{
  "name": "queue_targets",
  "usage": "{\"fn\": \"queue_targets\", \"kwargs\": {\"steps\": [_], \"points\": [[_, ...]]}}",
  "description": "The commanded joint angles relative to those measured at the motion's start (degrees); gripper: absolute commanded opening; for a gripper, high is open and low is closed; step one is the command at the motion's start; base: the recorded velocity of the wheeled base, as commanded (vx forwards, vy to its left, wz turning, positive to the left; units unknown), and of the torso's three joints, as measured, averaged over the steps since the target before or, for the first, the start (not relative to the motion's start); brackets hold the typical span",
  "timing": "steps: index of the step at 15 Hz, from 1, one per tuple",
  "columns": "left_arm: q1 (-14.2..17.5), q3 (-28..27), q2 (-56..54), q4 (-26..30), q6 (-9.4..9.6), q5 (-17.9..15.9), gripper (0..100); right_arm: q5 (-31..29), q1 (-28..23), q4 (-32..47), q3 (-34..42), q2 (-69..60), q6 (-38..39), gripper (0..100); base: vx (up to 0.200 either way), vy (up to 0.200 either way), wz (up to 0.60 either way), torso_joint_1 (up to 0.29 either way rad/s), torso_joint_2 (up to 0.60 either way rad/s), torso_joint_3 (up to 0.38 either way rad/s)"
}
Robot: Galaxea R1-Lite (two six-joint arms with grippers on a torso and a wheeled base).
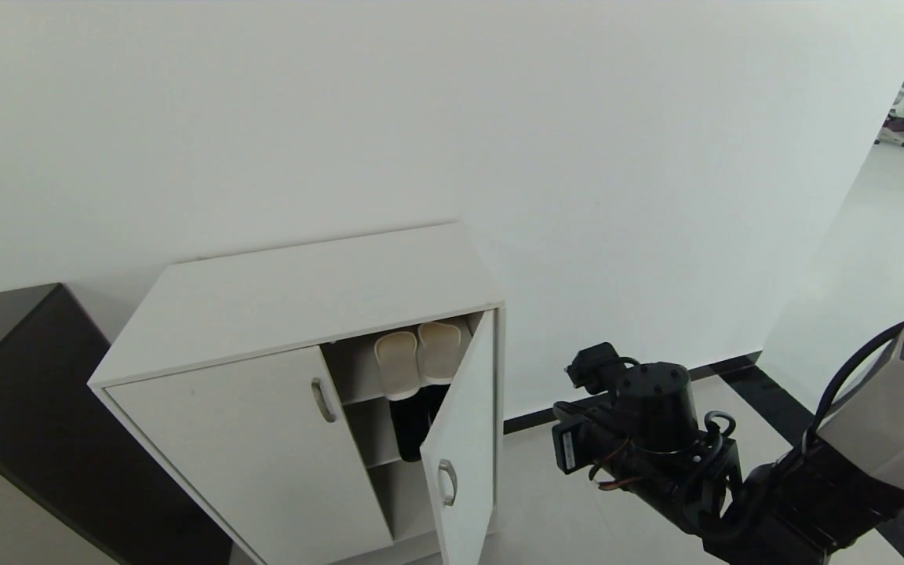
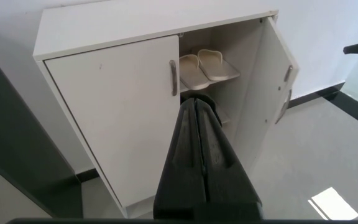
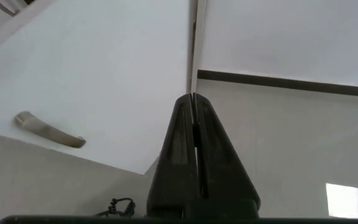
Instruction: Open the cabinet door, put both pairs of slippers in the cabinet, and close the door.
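Inside the cabinet point(image 1: 303, 298), cream slippers point(image 1: 401, 362) lie shelved; door point(image 1: 460, 439) ajar.

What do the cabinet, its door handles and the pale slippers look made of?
Cabinet: likely laminated board, matte white; flat panels, square edges.
Door handles: probably brushed metal; dull silver sheen.
Pale slippers: possibly foam or soft plastic; smooth cream soles, moulded outline.

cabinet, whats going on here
The cabinet has its right door partly open, its left door shut. A cream pair of slippers lies on the top shelf, a black pair below. The right gripper sits by the open door's outer face, jaws shut and empty. Only closing the door is left.
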Motion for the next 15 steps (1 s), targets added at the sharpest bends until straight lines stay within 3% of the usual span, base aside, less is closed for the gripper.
{"fn": "queue_targets", "kwargs": {"steps": [1,5,11,15], "points": [[0.01,0.00,-0.01,0.02,0.01,0.07,0,0.04,0.00,-0.02,-0.05,-0.04,-0.10,0,0.000,0.000,0.00,0.000,0.00,0.000],[0.01,0.00,-0.01,0.02,0.01,0.07,0,0.04,0.00,0.07,-0.23,0.23,-0.10,0,0.000,0.000,0.00,0.000,0.00,0.000],[0.01,0.00,-0.01,0.02,0.01,0.07,0,0.04,0.00,-0.02,-0.05,0.67,-0.19,0,0.000,0.000,0.60,0.002,0.00,-0.002],[0.01,0.00,-0.01,0.02,0.01,0.07,0,0.12,0.00,-0.02,0.21,0.58,-0.36,0,0.000,0.000,0.00,0.000,0.00,0.000]]}}
